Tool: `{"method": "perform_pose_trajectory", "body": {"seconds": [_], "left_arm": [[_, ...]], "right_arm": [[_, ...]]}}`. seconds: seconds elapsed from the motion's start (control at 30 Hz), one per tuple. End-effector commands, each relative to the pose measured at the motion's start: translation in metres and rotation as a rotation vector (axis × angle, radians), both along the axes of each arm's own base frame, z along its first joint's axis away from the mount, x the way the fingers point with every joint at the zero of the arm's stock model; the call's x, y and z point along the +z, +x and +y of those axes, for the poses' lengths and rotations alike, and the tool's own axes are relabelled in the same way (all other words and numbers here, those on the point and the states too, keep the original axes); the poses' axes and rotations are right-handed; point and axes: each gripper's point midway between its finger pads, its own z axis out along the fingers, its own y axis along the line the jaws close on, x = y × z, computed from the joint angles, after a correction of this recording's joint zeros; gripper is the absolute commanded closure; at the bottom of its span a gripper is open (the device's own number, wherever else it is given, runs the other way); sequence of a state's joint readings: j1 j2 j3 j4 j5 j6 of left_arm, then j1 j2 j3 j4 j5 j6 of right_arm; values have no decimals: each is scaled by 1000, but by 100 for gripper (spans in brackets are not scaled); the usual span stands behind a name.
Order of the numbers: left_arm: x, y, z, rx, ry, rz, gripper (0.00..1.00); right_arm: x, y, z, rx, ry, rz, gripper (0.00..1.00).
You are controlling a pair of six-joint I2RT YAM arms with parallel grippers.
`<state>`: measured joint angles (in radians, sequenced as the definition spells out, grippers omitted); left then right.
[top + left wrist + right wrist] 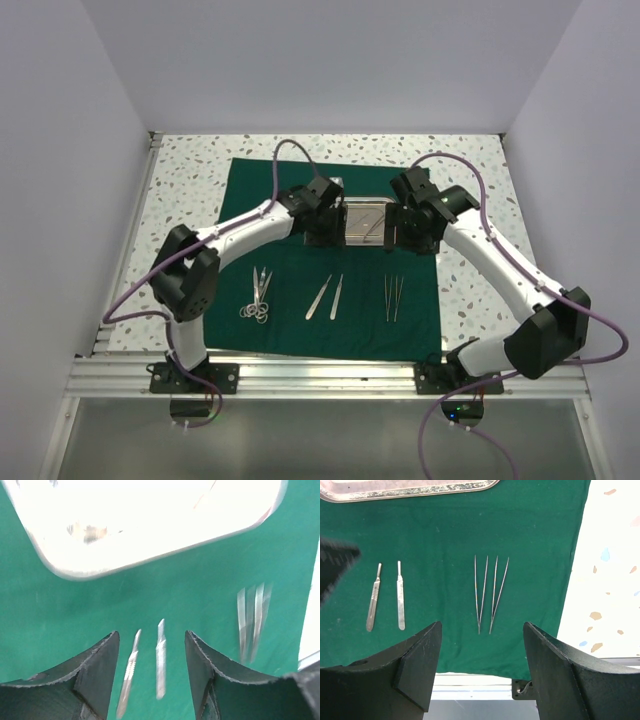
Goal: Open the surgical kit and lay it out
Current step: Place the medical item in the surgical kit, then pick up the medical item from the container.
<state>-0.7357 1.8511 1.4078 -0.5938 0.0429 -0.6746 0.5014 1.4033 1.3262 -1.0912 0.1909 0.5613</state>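
Speckled tabletop (pixel 470 160) carried the green drape (pixel 290 290) spread flat, steel tray (pixel 352 222) at its 12 o'clock, scissors (pixel 260 297) and tweezers (pixel 394 298) rowed toward 6, likely for easy picking. Left pincer (pixel 151 647) and right pincer (pixel 482 629) hovered spread, empty, at the tray's 9 and 3.

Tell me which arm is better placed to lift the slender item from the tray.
Right, probably: the slender item lies at the right end of the tray, beside the open right claw; the left claw hangs opposite.
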Motion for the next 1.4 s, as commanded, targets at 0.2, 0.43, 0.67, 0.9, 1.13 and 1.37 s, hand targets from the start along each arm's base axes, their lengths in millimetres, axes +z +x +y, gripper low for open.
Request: {"method": "perform_pose_trajectory", "body": {"seconds": [0.2, 0.43, 0.67, 0.9, 1.13, 1.37], "left_arm": [[6, 87, -33, -106, 154, -205, 45], [-31, 125, -53, -145, 226, -239, 47], [-60, 133, -54, -172, 286, -217, 46], [-79, 84, -33, -174, 282, -49, 48], [-80, 21, -11, -188, 223, 125, 50], [-74, 19, -17, -180, 176, 110, 51]], "right_arm": [[14, -3, -10, -42, -6, -45, 31], [17, -6, -17, -63, -34, -39, 30], [13, -6, -19, -65, -53, -19, 30], [13, 2, -15, -59, -55, -20, 30], [9, 2, -12, -58, -40, -14, 30], [7, -2, -12, -53, -28, -10, 30]]}}
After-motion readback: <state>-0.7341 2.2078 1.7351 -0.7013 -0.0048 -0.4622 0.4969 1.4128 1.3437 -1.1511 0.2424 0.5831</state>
